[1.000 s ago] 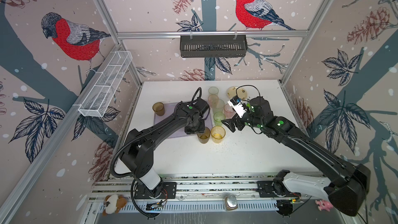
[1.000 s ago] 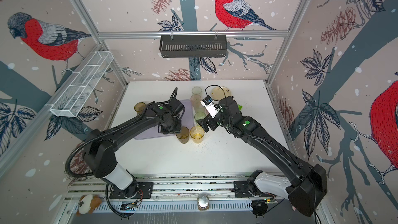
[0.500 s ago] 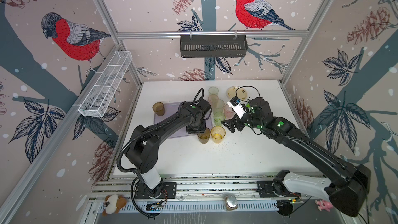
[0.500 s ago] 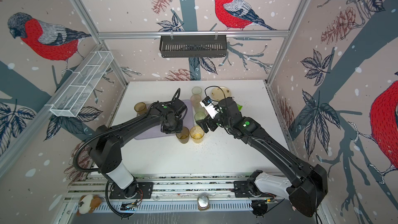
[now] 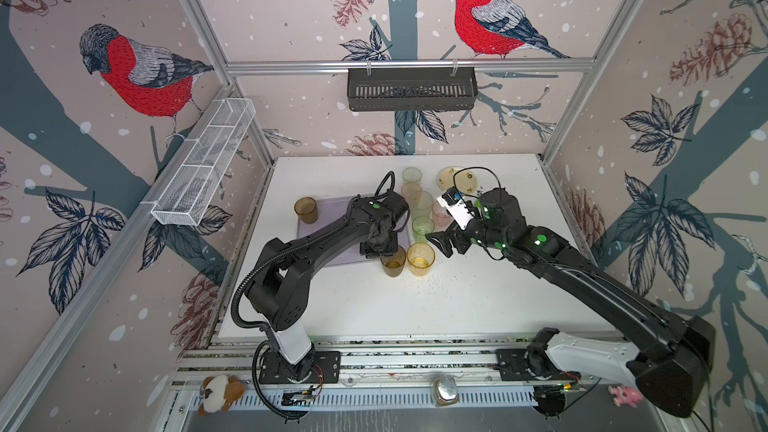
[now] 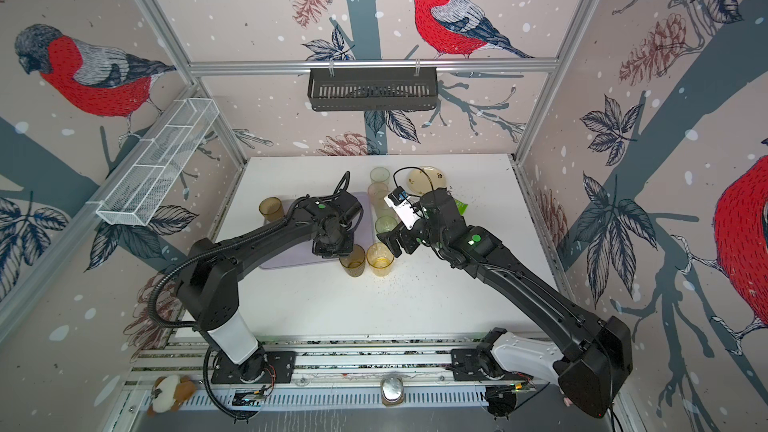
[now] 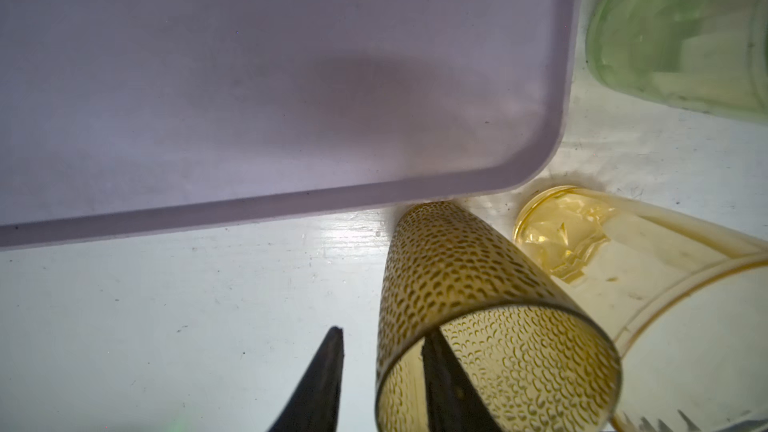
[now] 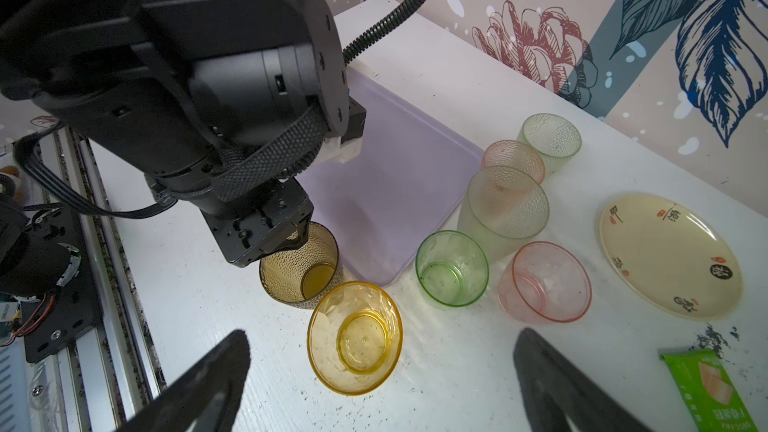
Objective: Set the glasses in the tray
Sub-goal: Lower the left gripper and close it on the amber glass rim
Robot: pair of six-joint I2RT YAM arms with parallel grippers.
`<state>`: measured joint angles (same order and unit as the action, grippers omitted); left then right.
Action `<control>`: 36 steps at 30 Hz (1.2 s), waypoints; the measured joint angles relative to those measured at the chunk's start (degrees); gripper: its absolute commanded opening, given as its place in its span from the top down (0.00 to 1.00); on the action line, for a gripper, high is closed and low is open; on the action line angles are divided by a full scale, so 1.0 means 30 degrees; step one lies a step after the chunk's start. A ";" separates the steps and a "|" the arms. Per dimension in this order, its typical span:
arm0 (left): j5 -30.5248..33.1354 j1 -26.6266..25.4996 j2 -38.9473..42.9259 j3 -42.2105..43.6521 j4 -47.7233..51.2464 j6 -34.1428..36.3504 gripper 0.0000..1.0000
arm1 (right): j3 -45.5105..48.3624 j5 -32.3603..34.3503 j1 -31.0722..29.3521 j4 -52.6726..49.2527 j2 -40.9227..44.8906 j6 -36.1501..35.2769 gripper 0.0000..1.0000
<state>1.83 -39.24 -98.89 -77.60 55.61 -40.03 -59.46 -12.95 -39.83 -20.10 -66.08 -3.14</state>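
Observation:
The lilac tray [image 5: 340,257] [image 8: 395,184] lies left of centre. A dimpled brown glass [image 5: 392,263] [image 7: 457,268] stands on the table, touching the tray's near right corner. My left gripper [image 5: 384,253] [image 7: 382,333] straddles its rim, one finger inside and one outside with a gap, open. Beside it stands the amber glass [image 5: 421,258] [image 8: 355,336], and my right gripper [image 5: 436,243] [image 8: 382,336] hovers wide open over it. Green [image 8: 452,268], pink [image 8: 544,282] and clear [image 8: 503,209] glasses stand right of the tray. Another brown glass [image 5: 306,209] is at its far left corner.
A cream plate [image 8: 669,255] and a green packet [image 8: 706,388] lie right of the glasses. Further pink [image 8: 513,160] and clear [image 8: 550,139] glasses stand toward the back. A black basket [image 5: 411,89] and a white mesh basket [image 5: 203,168] hang on the walls.
My left gripper's jaws have narrowed around the brown glass's wall, and that arm shifted slightly. The right gripper has hardly moved, still wide open.

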 measured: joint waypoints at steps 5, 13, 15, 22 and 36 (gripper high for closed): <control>0.0007 0.0000 -0.0029 0.0007 -0.0029 0.0000 0.71 | 0.0000 0.0007 -0.0066 0.0007 0.0000 0.0000 0.01; 0.0015 0.0000 -0.0080 0.0095 -0.0036 0.0000 0.74 | 0.0000 0.0313 -0.0109 0.0007 0.0022 -0.0015 0.01; 0.0015 0.0000 -0.0087 0.0109 -0.0036 0.0000 0.74 | 0.0000 0.0342 -0.0117 0.0007 0.0036 -0.0015 0.01; 0.0015 -0.0036 -0.0087 0.0168 -0.0044 0.0000 0.78 | 0.0000 0.0350 -0.0168 0.0015 0.0036 -0.0015 0.01; 0.0022 -0.0102 -0.0087 0.0248 -0.0051 -0.0007 0.83 | 0.0007 0.0488 -0.0364 0.0022 0.0087 -0.0036 0.01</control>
<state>1.89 -39.55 -99.15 -76.86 55.46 -40.05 -59.44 -11.49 -40.93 -20.03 -65.82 -3.25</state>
